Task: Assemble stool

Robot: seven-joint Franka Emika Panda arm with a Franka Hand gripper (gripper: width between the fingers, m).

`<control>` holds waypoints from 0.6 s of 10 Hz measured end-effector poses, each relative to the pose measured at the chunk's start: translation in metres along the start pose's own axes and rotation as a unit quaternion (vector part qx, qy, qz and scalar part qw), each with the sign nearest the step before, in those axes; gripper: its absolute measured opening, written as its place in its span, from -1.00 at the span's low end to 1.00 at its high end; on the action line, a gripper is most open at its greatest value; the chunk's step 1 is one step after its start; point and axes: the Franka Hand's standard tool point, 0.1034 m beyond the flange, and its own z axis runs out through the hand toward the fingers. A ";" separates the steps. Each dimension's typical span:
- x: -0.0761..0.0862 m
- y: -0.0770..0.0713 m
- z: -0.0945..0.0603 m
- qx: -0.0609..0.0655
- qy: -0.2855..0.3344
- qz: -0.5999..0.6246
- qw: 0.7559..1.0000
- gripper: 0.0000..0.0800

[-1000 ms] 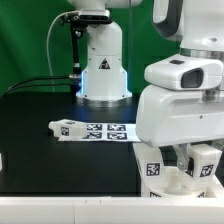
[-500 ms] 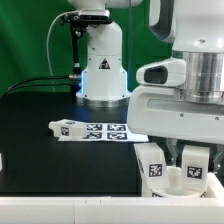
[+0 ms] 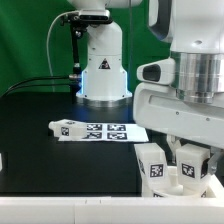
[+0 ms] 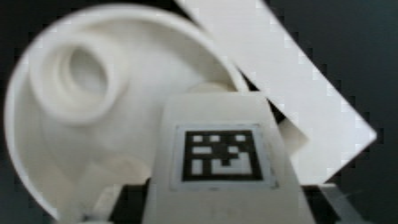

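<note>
Your gripper pinches tagged leg, jaws closed against its sides. Leg overlaps seat edge. Marker board near.

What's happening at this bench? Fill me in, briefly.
The Panda arm's gripper appears closed on a white stool leg that carries a square tag. It holds the leg right by the round seat, close to one of the seat's sockets, on the exterior view's right side of the black table. Whether the leg is already in a socket cannot be told. The marker board lies flat farther back.
</note>
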 end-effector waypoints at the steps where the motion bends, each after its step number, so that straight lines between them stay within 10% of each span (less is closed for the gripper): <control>1: 0.001 0.000 0.000 0.001 0.000 0.043 0.999 -0.17; 6: 0.000 0.002 0.001 0.003 -0.012 0.307 0.952 -0.17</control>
